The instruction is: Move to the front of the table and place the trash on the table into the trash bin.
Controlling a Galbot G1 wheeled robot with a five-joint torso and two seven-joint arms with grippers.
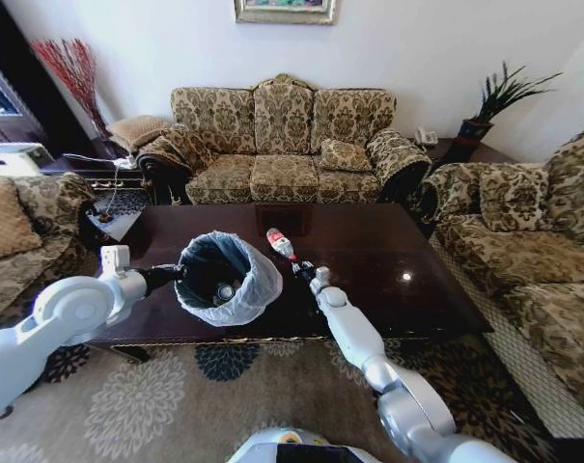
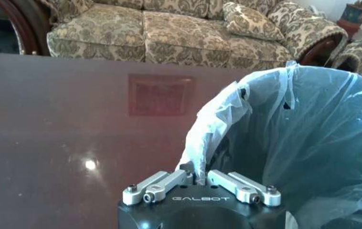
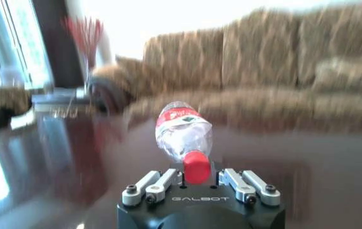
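You see the left gripper (image 2: 200,183) out over the near left part of the counter (image 1: 388,256), and its fingers (image 2: 158,185) are pinched tight on the thin white bag at the rim of the trash bin (image 1: 226,278). The bin hangs from those fingers, tipped a little, with its open mouth facing up at you. Just past the fingers, the bag (image 2: 308,138) opens wide and looks pale blue inside. Deep in the bin you can spot some small bits of trash (image 1: 224,289), but you cannot tell what they are. Your right gripper (image 3: 197,179) is near the middle of the counter, just beside the bin. Its fingers (image 3: 154,183) are closed on the neck of the clear bottle (image 3: 182,131), right at the red cap (image 3: 194,167). The bottle sticks straight out from the fingers, pointing away from them toward the sofa (image 1: 287,145) on the far side of the counter. You can see the red label (image 3: 177,116) near the far end of the bottle. From the head view, the bottle (image 1: 280,244) is close to the rim of the bin but not over it. The dark, shiny counter top around both sets of fingers looks bare.
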